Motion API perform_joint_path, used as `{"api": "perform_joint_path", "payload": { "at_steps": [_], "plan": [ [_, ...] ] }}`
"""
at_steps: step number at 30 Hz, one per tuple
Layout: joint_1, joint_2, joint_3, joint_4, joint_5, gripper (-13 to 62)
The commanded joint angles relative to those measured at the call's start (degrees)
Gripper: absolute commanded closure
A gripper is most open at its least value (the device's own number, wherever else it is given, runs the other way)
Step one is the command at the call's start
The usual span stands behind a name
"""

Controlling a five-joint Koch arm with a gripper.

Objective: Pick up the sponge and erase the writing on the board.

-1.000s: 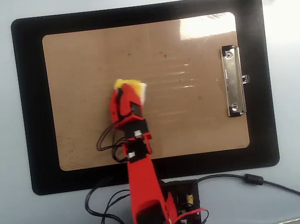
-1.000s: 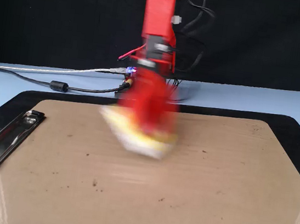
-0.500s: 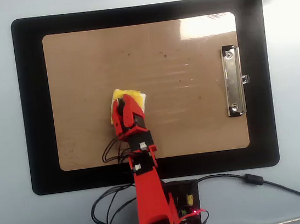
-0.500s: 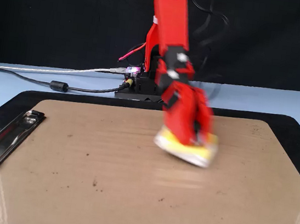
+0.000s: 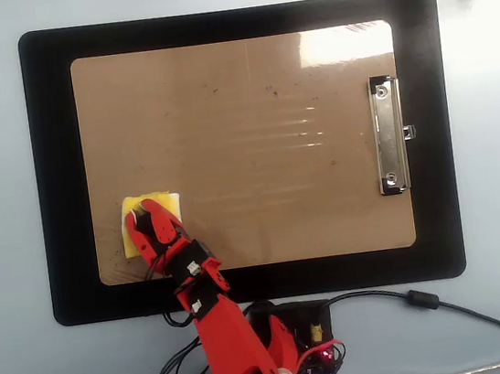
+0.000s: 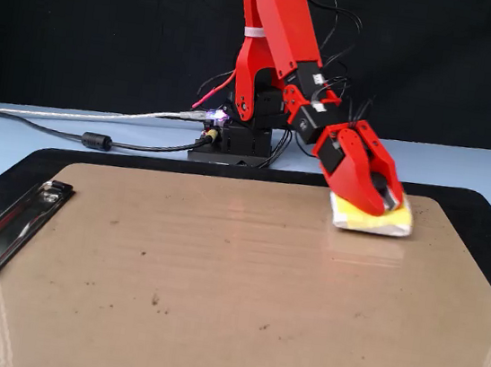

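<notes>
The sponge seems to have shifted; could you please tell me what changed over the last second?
The gripper dragged the sponge from mid-board to the lower-left corner in the overhead view, still clamped on it. The board and its clip stayed put.

Overhead looking straight down, fixed view low, facing arm [image 6: 276,52], both showing board [image 5: 248,104]

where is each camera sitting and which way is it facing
Overhead view: above the table, looking straight down on the board and black mat; the red arm enters from the bottom edge, gripper on the sponge.
Fixed view: low at the board's far side, facing the arm's base; the arm shows, its upper part cut off by the top edge, gripper on the sponge.
Both share the board, sponge, clip and arm.
</notes>
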Motion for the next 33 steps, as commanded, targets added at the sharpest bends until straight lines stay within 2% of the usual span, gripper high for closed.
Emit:
{"api": "perform_joint_path", "payload": {
  "at_steps": [1, 9, 24, 25, 29, 33],
  "plan": [
    [-2.81, -0.97, -4.22, -2.29, -3.52, 57.4],
    [-7.03, -2.46, -5.19, -1.76, -7.91, 57.4],
    [-8.53, -2.64, -2.02, -1.76, -7.38, 56.9],
    [-8.44, -2.64, -2.02, -1.76, -7.38, 52.8],
    [-9.05, -3.34, -2.37, -2.11, -6.94, 21.4],
    [-10.90, -3.16, -2.64, -2.55, -6.86, 16.7]
  ]
}}
